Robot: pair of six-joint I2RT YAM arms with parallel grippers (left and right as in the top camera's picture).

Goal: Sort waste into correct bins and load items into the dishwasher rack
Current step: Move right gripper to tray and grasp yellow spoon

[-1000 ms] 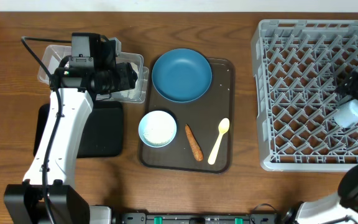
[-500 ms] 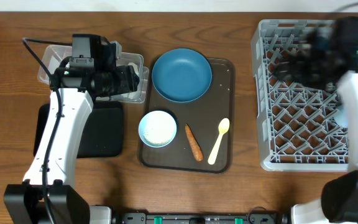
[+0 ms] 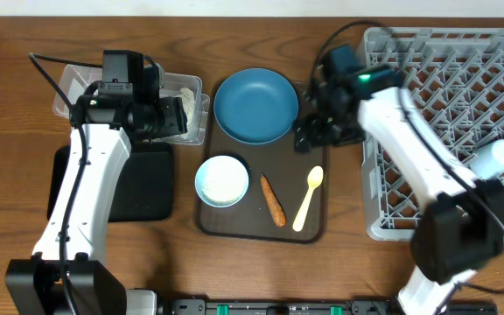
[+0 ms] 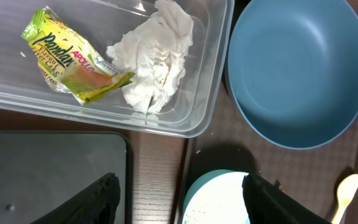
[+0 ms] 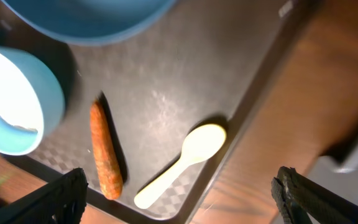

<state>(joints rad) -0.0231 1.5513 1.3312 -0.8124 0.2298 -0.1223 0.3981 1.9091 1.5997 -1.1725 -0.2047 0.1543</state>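
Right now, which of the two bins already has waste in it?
The clear plastic tub: crumpled white tissue and the yellow-green wrapper lie inside it. The black tray beside it shows no waste on its visible part.

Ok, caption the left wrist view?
Yellow-green wrapper and crumpled white tissue in the clear plastic tub, blue round plate alongside.

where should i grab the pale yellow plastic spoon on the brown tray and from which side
Grip the pale yellow plastic spoon mid-handle, straight down from above. It lies flat and slanted on the brown serving tray, bowl end away from the robot, so close across the thin handle. The orange carrot piece lies apart beside it.
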